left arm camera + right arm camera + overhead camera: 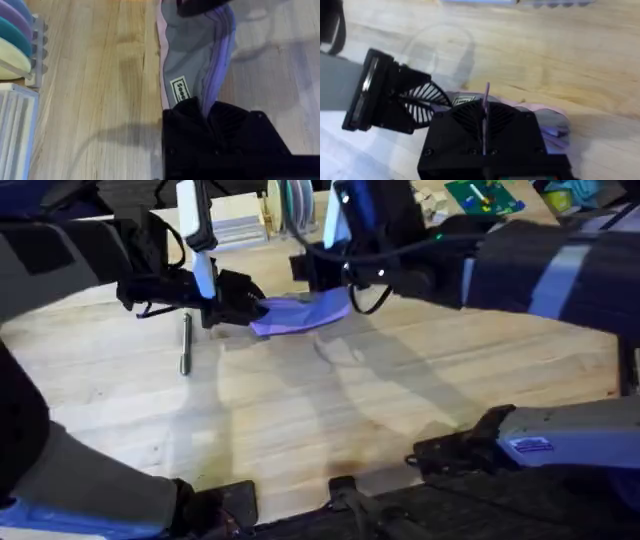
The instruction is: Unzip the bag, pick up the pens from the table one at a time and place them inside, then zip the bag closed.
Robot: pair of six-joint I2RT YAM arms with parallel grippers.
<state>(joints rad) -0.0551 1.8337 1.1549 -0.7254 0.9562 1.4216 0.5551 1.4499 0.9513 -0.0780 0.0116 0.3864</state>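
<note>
Both grippers are at the bag (pixel 300 313), which lies at the table's (pixel 330 420) far middle: left gripper (pixel 250 308) pinches its left end, right gripper (pixel 325 290) seems clamped on its right part. One pen (pixel 185 343) lies left of the bag, long axis running front to back, nearer the left arm.
</note>
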